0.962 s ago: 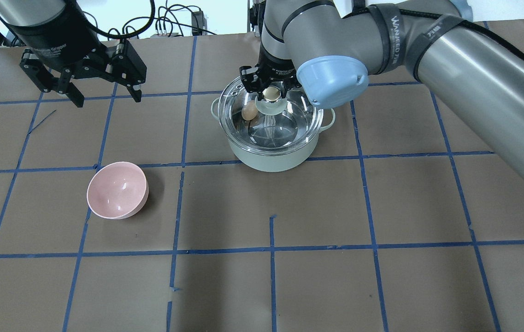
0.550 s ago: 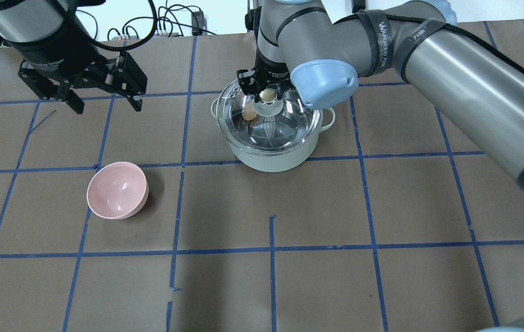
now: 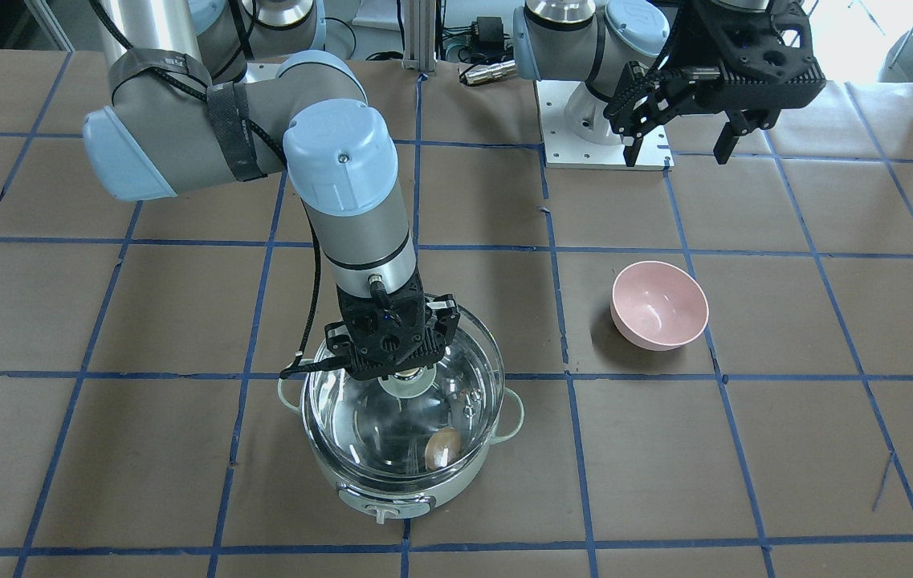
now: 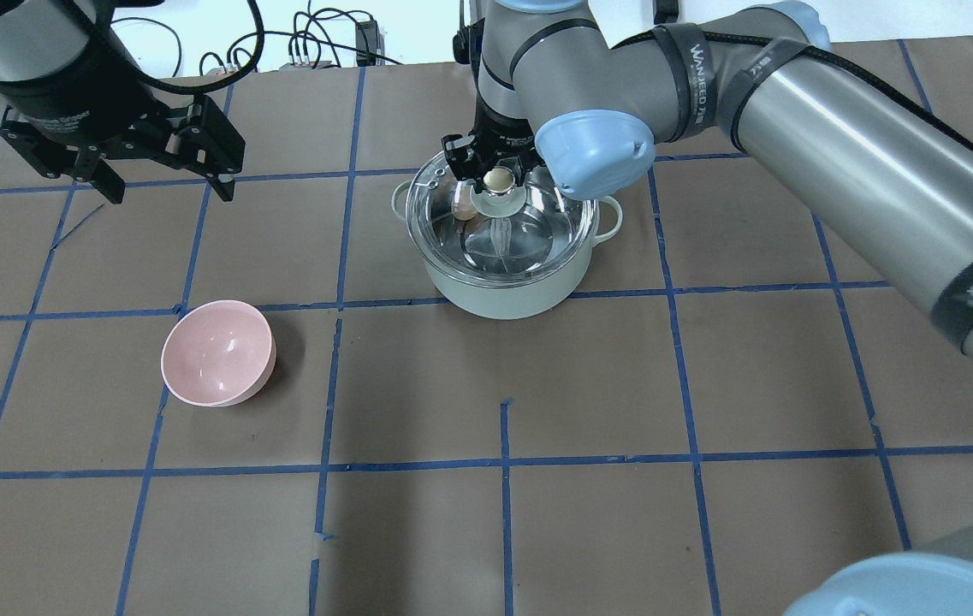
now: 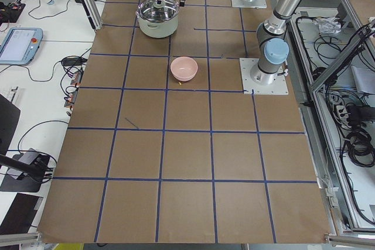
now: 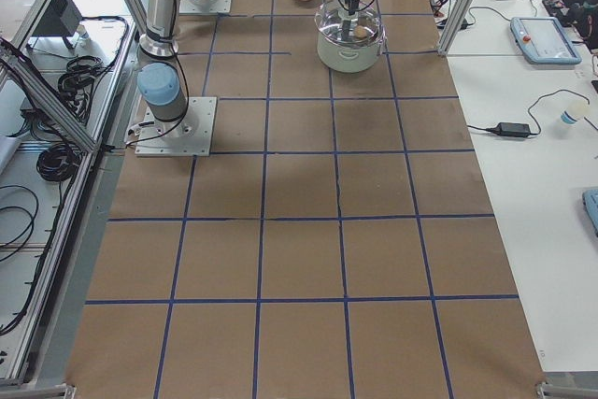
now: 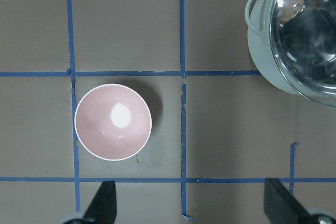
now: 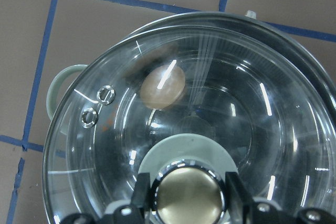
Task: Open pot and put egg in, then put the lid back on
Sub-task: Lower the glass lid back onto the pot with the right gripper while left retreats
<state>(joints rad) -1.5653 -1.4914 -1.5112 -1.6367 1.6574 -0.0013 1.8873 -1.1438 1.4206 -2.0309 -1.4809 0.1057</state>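
The pale-green pot (image 4: 503, 295) stands at the table's far middle; it also shows in the front view (image 3: 392, 491). The tan egg (image 4: 462, 205) lies inside it, seen through the glass in the right wrist view (image 8: 163, 86) and front view (image 3: 443, 446). The clear glass lid (image 4: 542, 224) is held just above the pot's rim (image 3: 360, 417). My right gripper (image 4: 499, 178) is shut on the lid's cream knob (image 8: 189, 198), straight above the pot. My left gripper (image 4: 165, 184) is open and empty, held high over the far left.
A pink bowl (image 4: 218, 352) stands empty left of the pot, also below my left wrist camera (image 7: 113, 121). The right arm's long link (image 4: 837, 154) crosses the far right of the table. Blue tape lines grid the brown surface.
My right gripper has brought the lid slightly back and down until it is level over the pot. My left gripper has drifted left and back, still open.
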